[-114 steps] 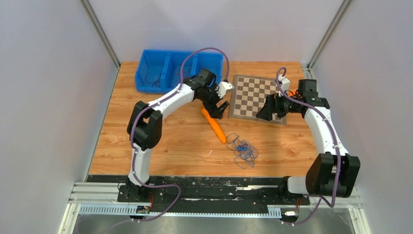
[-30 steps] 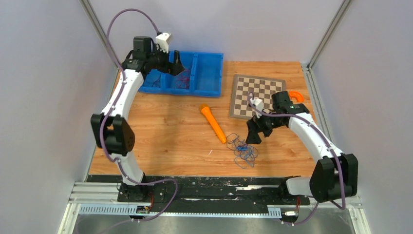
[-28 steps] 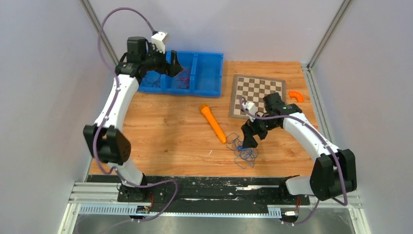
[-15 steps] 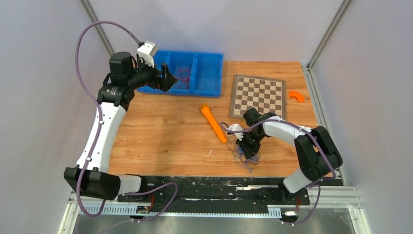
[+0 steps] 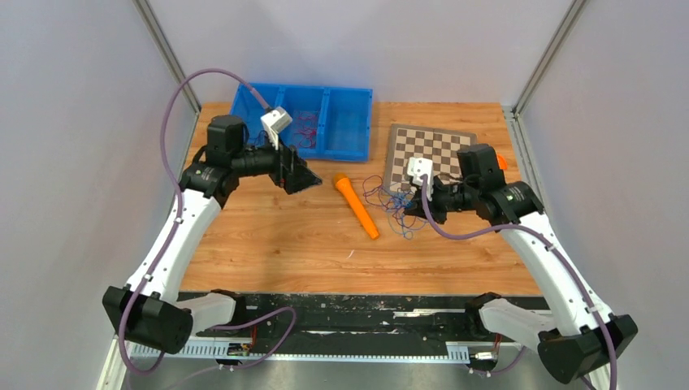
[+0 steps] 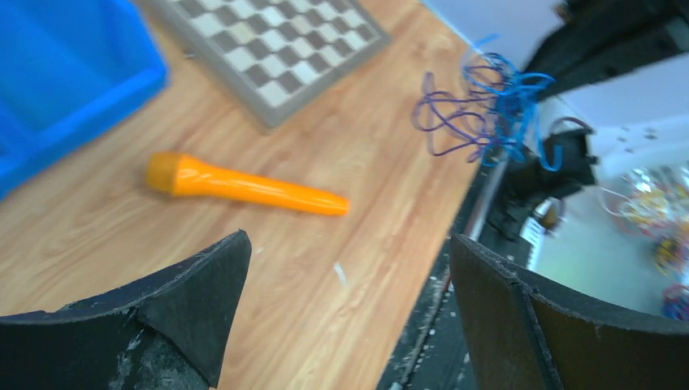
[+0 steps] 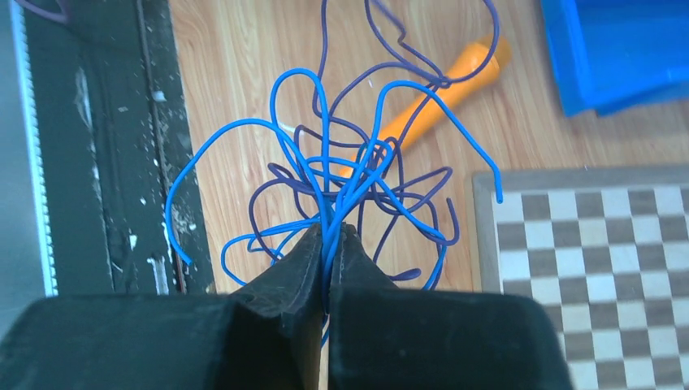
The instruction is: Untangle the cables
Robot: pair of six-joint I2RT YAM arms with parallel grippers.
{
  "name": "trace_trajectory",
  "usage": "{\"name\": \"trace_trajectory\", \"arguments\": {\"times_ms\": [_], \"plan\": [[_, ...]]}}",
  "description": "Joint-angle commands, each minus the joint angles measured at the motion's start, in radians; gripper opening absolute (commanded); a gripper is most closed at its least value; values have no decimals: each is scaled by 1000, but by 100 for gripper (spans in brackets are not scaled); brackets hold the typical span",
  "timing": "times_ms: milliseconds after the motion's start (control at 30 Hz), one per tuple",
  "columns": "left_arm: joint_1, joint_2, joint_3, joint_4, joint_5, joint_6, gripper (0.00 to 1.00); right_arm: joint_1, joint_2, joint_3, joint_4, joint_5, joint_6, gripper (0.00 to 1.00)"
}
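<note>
While our right claw (image 7: 329, 234) pinches the blue and purple cables (image 5: 396, 203) tight, just right of centre in the top view beside the chessboard (image 5: 443, 150), our left claw (image 6: 349, 244) gapes open.

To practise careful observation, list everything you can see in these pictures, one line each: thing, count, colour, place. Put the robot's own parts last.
wooden table: one, light brown, under everything.
blue plastic three-compartment bin: one, blue, table's far-left corner.
thin red wires: one bunch, red, bin's middle compartment.
square grey-and-white checkerboard: one, grey and white, far right.
tapering orange plastic stick: one, orange, mid-table.
small orange piece: one, orange, mostly hidden behind the right arm.
tangle of thin blue and purple wires: one, blue and purple, held above the table beside the checkerboard.
left gripper: one, black, open, hovering near the bin.
right gripper: one, black, shut on the tangle.
</note>
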Motion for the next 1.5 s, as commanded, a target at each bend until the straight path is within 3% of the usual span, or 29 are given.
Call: {"name": "trace_trajectory", "arguments": {"times_ms": [0, 233, 400, 500, 633, 767, 833, 1133, 1233, 1367, 1400, 1467], "plan": [[-111, -21, -34, 150, 114, -116, 100, 23, 77, 81, 26, -143, 10, 0], [-229, 80, -81, 264, 172, -275, 99, 109, 57, 102, 93, -127, 29, 0], [-298, 139, -110, 269, 115, -262, 100, 148, 45, 90, 101, -125, 31, 0], [-306, 137, -140, 341, 160, -269, 100, 158, 48, 96, 100, -121, 29, 0], [-309, 76, -191, 460, 195, -299, 90, 165, 53, 94, 99, -107, 27, 0], [-314, 16, -222, 511, 202, -310, 70, 169, 55, 74, 101, -97, 26, 0], [-346, 2, -216, 488, 194, -284, 66, 168, 54, 68, 101, -98, 29, 0], [-461, 82, -177, 480, 148, -304, 70, 169, 61, 74, 107, -101, 43, 3], [-467, 103, -159, 493, 146, -331, 58, 170, 56, 63, 106, -94, 43, 5], [-468, 80, -150, 517, 156, -344, 23, 169, 43, 26, 117, -56, 44, 7], [-468, 61, -153, 521, 156, -345, 11, 168, 43, 13, 122, -39, 49, 9], [-466, 31, -151, 521, 149, -343, 0, 159, 49, -8, 129, -1, 61, 13]]}}
